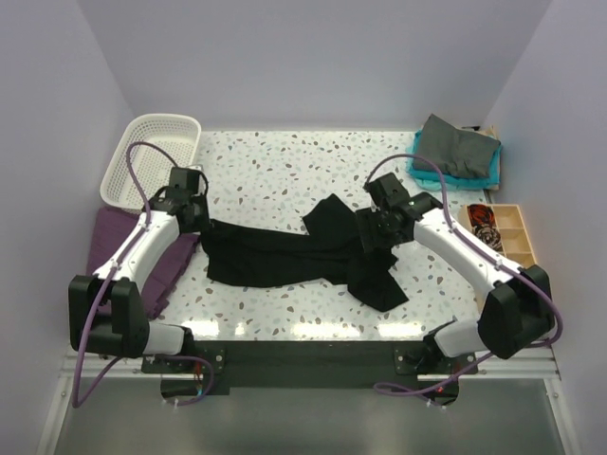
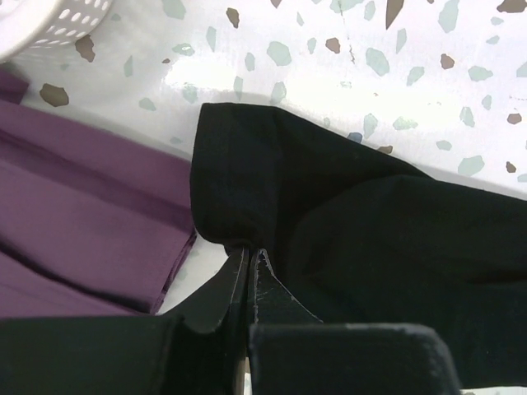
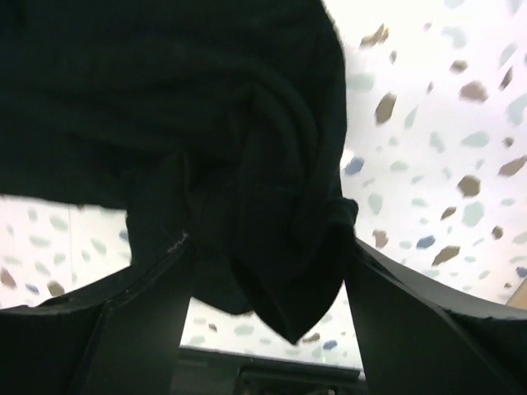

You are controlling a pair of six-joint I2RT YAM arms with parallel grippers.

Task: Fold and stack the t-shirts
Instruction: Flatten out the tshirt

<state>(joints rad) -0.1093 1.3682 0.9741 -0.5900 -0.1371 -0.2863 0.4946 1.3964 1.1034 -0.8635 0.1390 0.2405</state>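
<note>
Fabric of the black t-shirt [image 1: 275,258] is limp and light. The left gripper [image 2: 249,257] clamps its hem corner; the right gripper [image 3: 268,255] gapes, bunched cloth seemingly loose. Edges suit gripping.

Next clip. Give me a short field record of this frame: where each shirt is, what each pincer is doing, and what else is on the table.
black t-shirt: crumpled across the middle of the table, not folded
left pincer: shut on the black t-shirt's left edge
right pincer: open, bunched black fabric between its fingers
grey t-shirt: lying on the teal t-shirt, far right corner
other items: white basket far left; purple cloth by the left arm; wooden tray at right
</note>
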